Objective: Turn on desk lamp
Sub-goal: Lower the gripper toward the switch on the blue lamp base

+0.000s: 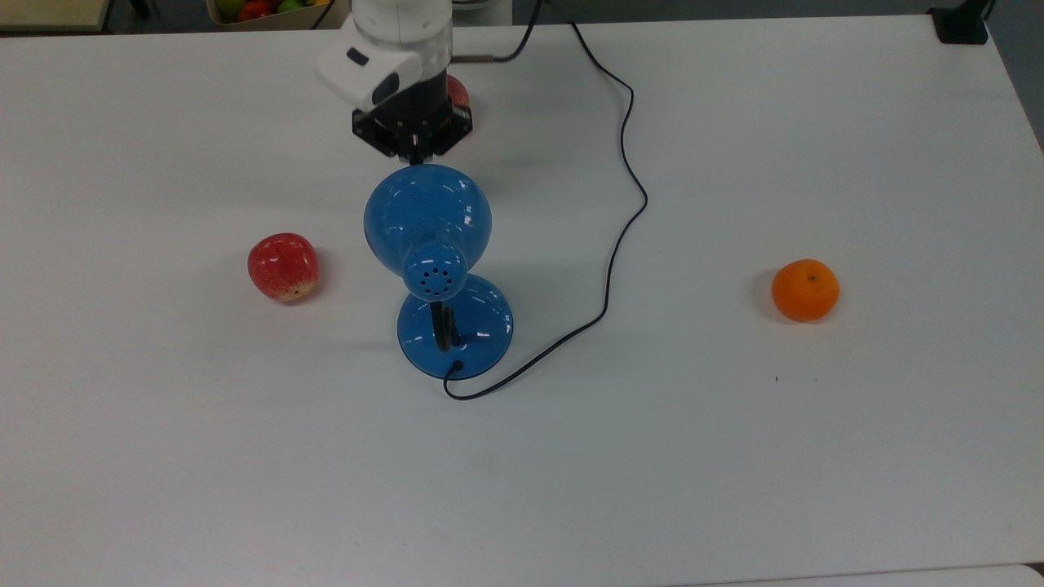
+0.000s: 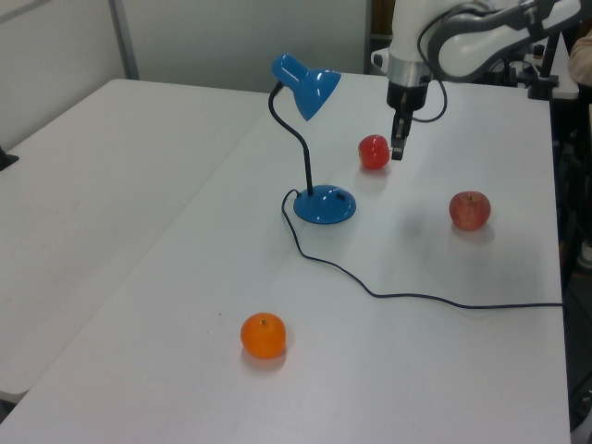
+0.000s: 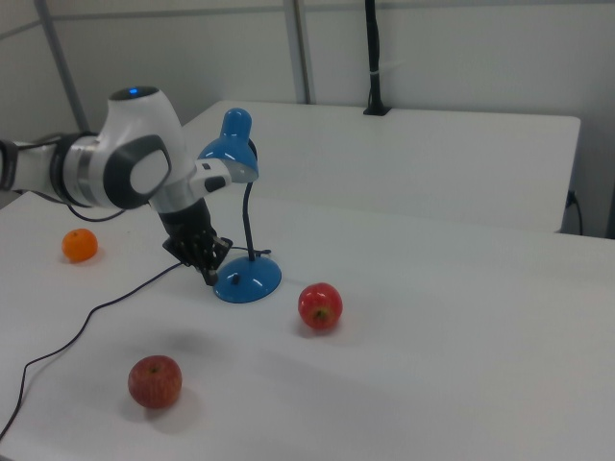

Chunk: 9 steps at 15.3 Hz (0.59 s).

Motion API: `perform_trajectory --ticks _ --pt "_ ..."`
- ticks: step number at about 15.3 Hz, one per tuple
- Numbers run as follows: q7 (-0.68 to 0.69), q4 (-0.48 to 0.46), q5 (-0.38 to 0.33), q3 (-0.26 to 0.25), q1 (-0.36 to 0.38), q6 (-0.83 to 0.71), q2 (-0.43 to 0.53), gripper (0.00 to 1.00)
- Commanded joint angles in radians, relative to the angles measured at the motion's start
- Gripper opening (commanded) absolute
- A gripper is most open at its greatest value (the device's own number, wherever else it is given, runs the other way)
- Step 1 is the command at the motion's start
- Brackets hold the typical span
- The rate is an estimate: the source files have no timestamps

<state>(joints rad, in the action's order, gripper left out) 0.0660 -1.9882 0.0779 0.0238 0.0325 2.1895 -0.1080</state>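
orange (image 1: 805, 289): near side, slightly left of centre in the left view, well apart
desk lamp (image 1: 438, 269): mid-worktop, upright, unlit; base toward the top view's bottom, shade toward its top
gripper (image 2: 397, 152): beyond the shade, pointing down; fingers look clenched, holding nothing
move: base lies past the shade from the gripper
apples: flanking, far side

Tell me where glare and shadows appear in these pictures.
Top view: white glare streaks on the desk lamp shade and base; soft shadows beside the orange. Left view: a faint shadow on the table under the arm. Right view: a dim shadow near the apple.
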Motion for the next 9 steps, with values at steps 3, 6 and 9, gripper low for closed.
perform_trajectory --ticks 3,6,9 --pt "-0.110 -0.011 -0.001 -0.004 0.027 0.290 -0.133 0.00" --pt "-0.163 -0.004 0.009 -0.005 0.041 0.426 -0.190 0.00" --pt "-0.173 0.003 0.011 -0.004 0.043 0.519 -0.220 0.00"
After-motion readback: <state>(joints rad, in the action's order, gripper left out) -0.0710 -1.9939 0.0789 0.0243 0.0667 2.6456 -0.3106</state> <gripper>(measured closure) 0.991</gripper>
